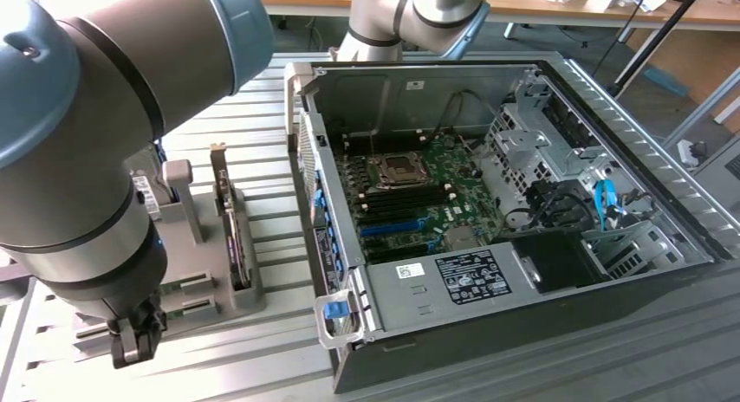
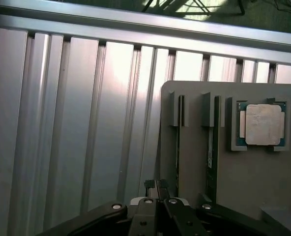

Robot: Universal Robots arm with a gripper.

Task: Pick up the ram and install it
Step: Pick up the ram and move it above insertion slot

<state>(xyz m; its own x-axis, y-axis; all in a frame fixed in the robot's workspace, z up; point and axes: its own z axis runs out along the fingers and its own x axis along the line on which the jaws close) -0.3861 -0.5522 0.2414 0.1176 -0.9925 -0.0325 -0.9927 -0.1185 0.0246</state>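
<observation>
The pincer (image 1: 137, 346) hangs empty over the table (image 2: 62, 123), just off the grey holder's (image 2: 253, 187) edge; it is shut. The ram (image 2: 178, 147) stands edge-up in the slot nearest that edge, presumably offering its top for a grasp from above.

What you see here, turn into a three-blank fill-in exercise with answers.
1. The flat silver processor chip in the grey plastic holder is ___ in shape.
2. The open black computer case stands on the exterior view's ___ of that holder.
3. The printed circuit board inside the case is ___ in colour.
Missing words: square; right; green.
</observation>
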